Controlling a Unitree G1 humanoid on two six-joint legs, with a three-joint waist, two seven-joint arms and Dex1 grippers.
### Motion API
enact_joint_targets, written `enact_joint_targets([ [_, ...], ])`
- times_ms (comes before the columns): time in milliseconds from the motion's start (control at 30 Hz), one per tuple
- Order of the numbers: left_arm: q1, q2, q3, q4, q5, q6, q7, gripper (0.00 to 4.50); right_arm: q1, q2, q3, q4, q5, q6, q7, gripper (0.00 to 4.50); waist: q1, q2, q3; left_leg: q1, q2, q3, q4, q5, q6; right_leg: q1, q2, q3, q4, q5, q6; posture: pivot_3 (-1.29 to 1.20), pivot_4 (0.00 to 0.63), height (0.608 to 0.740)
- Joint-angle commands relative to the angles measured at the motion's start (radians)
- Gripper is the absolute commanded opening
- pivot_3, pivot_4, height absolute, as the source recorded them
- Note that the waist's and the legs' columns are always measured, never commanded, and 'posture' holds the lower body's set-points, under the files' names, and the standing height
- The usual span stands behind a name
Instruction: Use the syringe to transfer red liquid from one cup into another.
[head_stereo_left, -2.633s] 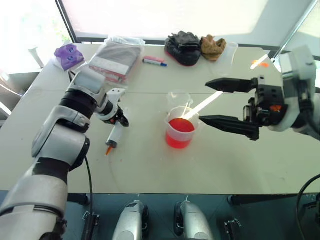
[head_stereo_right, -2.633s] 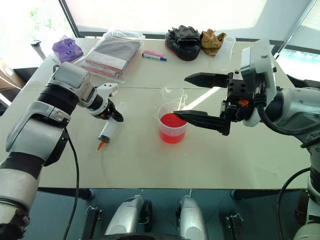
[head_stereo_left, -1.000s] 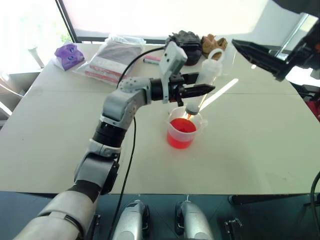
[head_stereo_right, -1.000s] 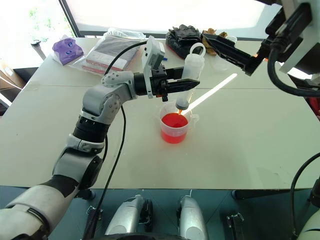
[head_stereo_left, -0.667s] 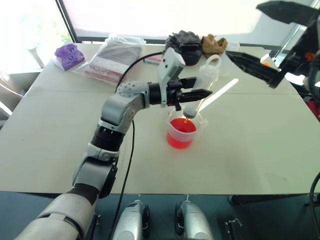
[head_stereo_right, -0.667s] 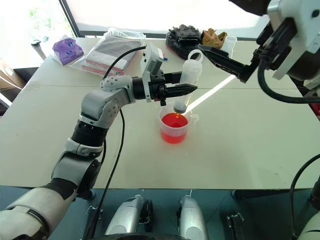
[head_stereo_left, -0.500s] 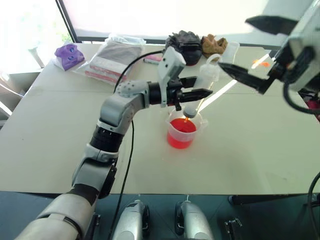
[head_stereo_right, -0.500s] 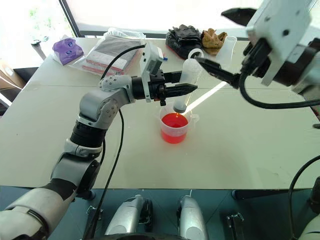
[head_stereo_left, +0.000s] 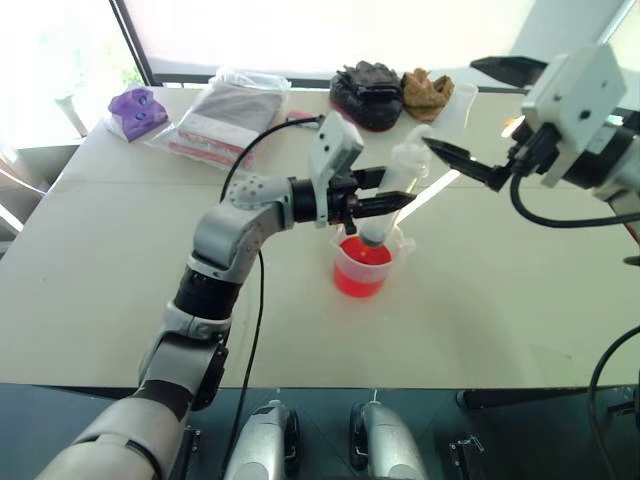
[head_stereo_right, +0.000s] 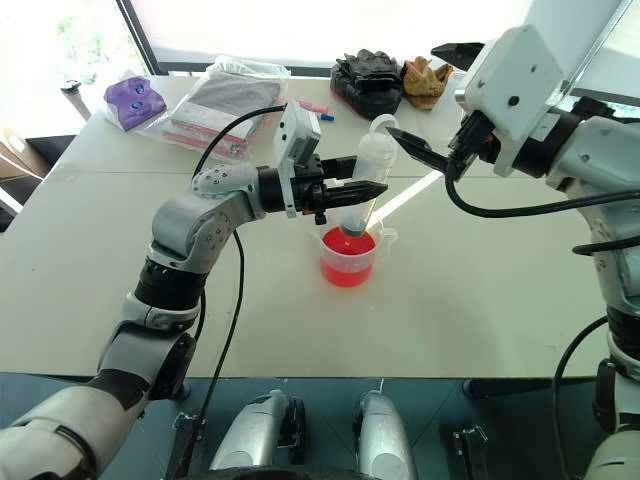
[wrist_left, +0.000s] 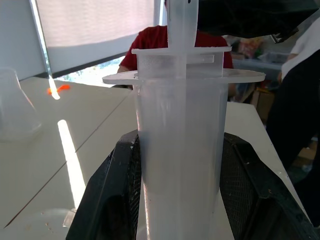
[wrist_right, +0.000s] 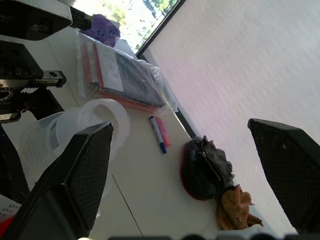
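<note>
The syringe (head_stereo_left: 388, 196) stands tilted over the handled beaker (head_stereo_left: 366, 266) of red liquid (head_stereo_left: 360, 270), its tip inside the rim, clamped by your left gripper (head_stereo_left: 392, 203). At two o'clock your right gripper (head_stereo_left: 470, 115) hangs spread wide, empty, its lower finger just beside the plunger ring. Table (head_stereo_left: 520, 300) at four o'clock lies bare. The smaller beaker is hidden behind the syringe.

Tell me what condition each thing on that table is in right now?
syringe: upright, clamped by the left gripper, tip over the handled beaker.
handled beaker: upright, part full of red liquid.
right gripper: wide open beside the plunger ring, holding nothing.
plastic bag: lying flat.
</note>
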Motion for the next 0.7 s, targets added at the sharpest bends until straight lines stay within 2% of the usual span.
enact_joint_targets([
  [33,0.015,-0.002,-0.034,-0.042,0.027,-0.049,-0.007,1.62,-0.025,0.02,0.005,-0.012,-0.029,-0.01,-0.001,4.5,0.0,0.0,0.0,0.0,0.0,0.0,0.0,0.0,0.0,0.0,0.0,0.0,0.0,0.0,0.0,0.0,0.15,0.74],
  [200,0.038,0.003,-0.046,-0.022,0.05,-0.08,-0.007,1.62,-0.023,0.047,0.031,-0.041,-0.042,0.011,0.007,4.5,0.001,0.0,0.0,0.0,0.0,0.0,0.0,0.0,0.0,0.0,0.0,0.0,0.0,0.0,0.0,0.0,0.15,0.74],
  [233,0.04,0.005,-0.047,-0.021,0.052,-0.082,-0.007,1.62,-0.023,0.05,0.032,-0.044,-0.045,0.015,0.009,3.96,0.001,0.0,0.0,0.0,0.0,0.0,0.0,0.0,0.0,0.0,0.0,0.0,0.0,0.0,0.0,0.0,0.15,0.74],
  [300,0.044,0.006,-0.048,-0.021,0.052,-0.086,-0.008,1.62,-0.019,0.055,0.034,-0.053,-0.048,0.023,0.013,3.19,0.001,0.0,0.0,0.0,0.0,0.0,0.0,0.0,0.0,0.0,0.0,0.0,0.0,0.0,0.0,0.0,0.15,0.74],
  [500,0.054,-0.002,-0.057,-0.019,0.056,-0.085,-0.008,1.62,-0.01,0.06,0.041,-0.071,-0.056,0.037,0.027,0.05,0.001,0.0,0.0,0.0,0.0,0.0,0.0,0.0,0.0,0.0,0.0,0.0,0.0,0.0,0.0,0.0,0.15,0.74],
  [700,0.08,-0.002,-0.069,-0.034,0.051,-0.063,-0.01,1.62,-0.007,0.05,0.032,-0.063,-0.082,0.045,0.033,0.05,0.0,0.0,0.0,0.0,0.0,0.0,0.0,0.0,0.0,0.0,0.0,0.0,0.0,0.0,0.0,0.0,0.15,0.74],
])
